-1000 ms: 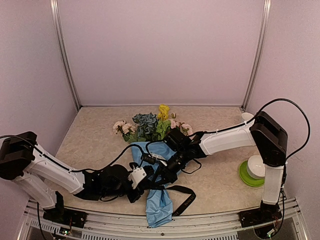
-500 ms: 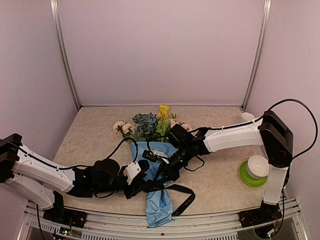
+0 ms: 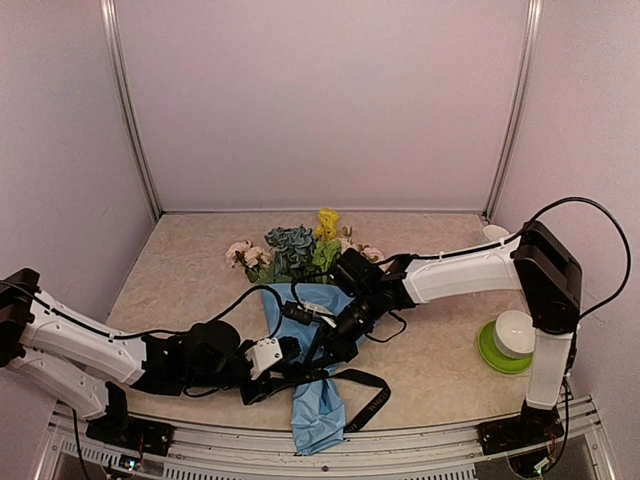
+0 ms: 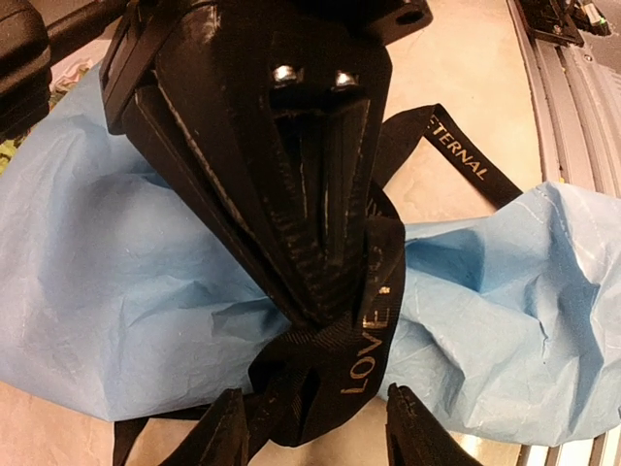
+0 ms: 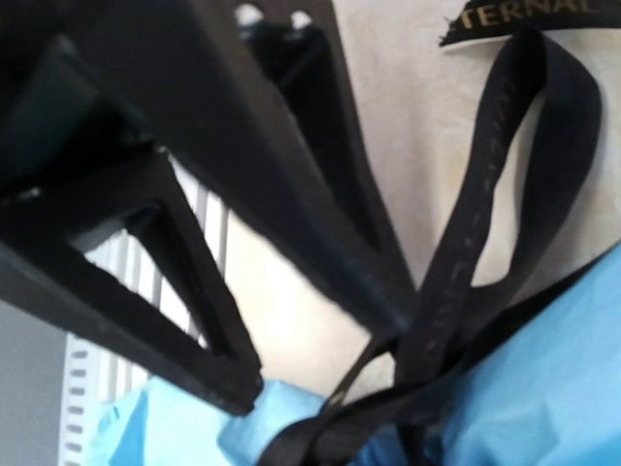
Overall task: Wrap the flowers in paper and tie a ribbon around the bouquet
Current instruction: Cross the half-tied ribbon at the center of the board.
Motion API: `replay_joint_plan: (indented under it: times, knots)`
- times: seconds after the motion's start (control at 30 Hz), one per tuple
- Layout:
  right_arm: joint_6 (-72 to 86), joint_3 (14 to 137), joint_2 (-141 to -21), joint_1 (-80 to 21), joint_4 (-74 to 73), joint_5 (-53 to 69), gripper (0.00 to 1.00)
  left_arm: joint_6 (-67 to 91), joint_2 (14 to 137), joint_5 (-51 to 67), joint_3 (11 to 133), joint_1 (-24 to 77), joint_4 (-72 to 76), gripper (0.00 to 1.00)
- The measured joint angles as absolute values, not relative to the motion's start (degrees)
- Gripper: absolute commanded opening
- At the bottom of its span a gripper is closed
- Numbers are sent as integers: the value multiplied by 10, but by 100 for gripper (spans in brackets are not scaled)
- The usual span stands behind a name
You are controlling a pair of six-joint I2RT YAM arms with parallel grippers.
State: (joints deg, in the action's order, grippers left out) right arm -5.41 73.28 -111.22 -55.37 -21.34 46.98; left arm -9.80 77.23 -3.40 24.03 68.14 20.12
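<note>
The left gripper has opened up and slid back a little, while the right gripper stays where it was.

The left gripper's fingers are now spread apart with nothing in them, and the black ribbon is bunched in a knot just ahead of them, in the gap. The right gripper comes at that knot from the far side, and its fingers are pressed together, pinching the ribbon. So the right one is touching it and the left one is only near. The blue paper lies under the knot and runs sideways across the left gripper's front. The flowers poke out past its far end. It all rests flat on a speckled tan table, with plain pale walls around and room to move.
</note>
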Motion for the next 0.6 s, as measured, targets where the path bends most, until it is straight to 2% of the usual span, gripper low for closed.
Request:
replay_joint_plan:
  times: [0.17, 0.37, 0.6]
  knots:
    - [-63, 750, -1134, -554, -221, 475, 10, -102, 795, -50, 239, 680, 206, 52]
    - [-67, 755, -1140, -554, -229, 480, 10, -99, 848, -84, 242, 679, 218, 50]
    - [-70, 755, -1143, -560, -229, 499, 9, -90, 850, -88, 242, 678, 281, 51]
